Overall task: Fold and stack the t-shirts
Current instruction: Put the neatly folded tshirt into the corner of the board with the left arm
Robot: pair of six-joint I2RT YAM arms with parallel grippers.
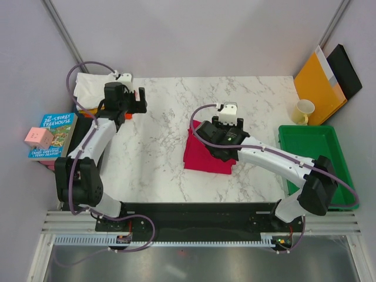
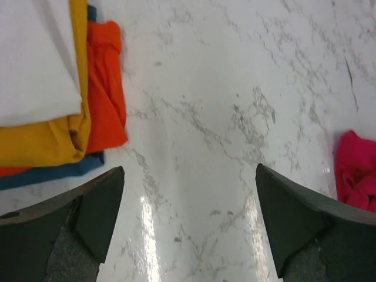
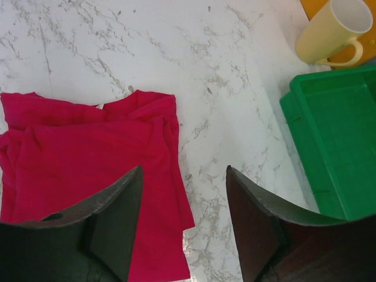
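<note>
A folded crimson t-shirt [image 1: 202,154] lies on the marble table near the middle. My right gripper [image 1: 227,140] hovers over its right side. In the right wrist view the jaws of this gripper [image 3: 184,170] stand apart and straddle the right edge of the crimson t-shirt [image 3: 88,158], gripping nothing. A stack of t-shirts [image 1: 88,88] sits at the far left corner: white [image 2: 35,59] on top, then yellow-orange [image 2: 53,141], orange [image 2: 106,88] and dark blue [image 2: 53,171]. My left gripper [image 1: 136,100] [image 2: 189,170] is wide open over bare marble just right of the stack.
A green tray [image 1: 317,158] [image 3: 335,147] stands at the right edge, with a pale yellow mug [image 1: 304,111] [image 3: 332,32] behind it. An orange envelope [image 1: 320,85] leans at the back right. A book [image 1: 53,135] and a pink cube [image 1: 38,138] sit off the left edge.
</note>
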